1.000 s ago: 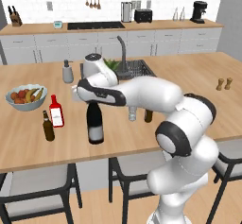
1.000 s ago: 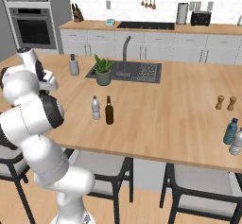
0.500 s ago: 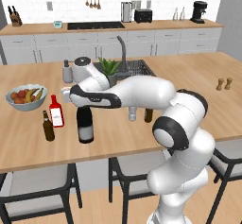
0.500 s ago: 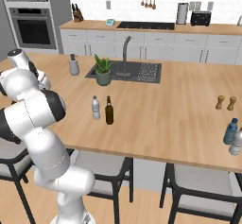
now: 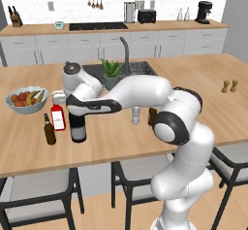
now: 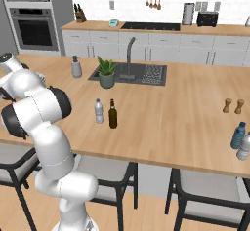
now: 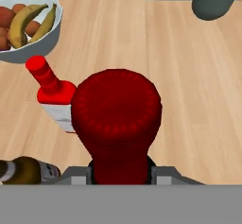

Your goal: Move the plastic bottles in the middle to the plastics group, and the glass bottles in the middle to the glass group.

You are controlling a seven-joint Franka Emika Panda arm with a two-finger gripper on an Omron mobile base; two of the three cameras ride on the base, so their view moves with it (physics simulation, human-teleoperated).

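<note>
**Wine bottle arrives beside the glass group**

The gripper (image 5: 72, 108) is pinched on the neck of the tall wine bottle (image 5: 77, 127), its jaws pressed against the red neck just under the round, glossy red top (image 7: 116, 109). Gripping high on the neck probably keeps the heavy dark body hanging plumb, so the bottle stands upright with its base at or just above the wooden island counter (image 5: 203, 76); which of the 2 I cannot tell.

In the hand view, at about 10 o'clock from the red top, sits the red-capped bottle (image 7: 53, 93) with its red shoulder and white label, just beside the wine bottle. At about 8 o'clock stands the brown bottle (image 7: 23, 169), smooth and dark. These 2 make up the glass group, so the wine bottle looks brought to its proper spot, close to both but not clearly touching either. At 11 o'clock is a pale fruit bowl (image 7: 33, 31) with bananas.

Well apart, at 3 o'clock across the counter in the left base view, 2 things wait in the middle: the small clear plastic bottle (image 6: 99, 111), ribbed and colourless, and the small brown beer bottle (image 6: 113, 114) right next to it. Each seems yet to be sorted.
</note>
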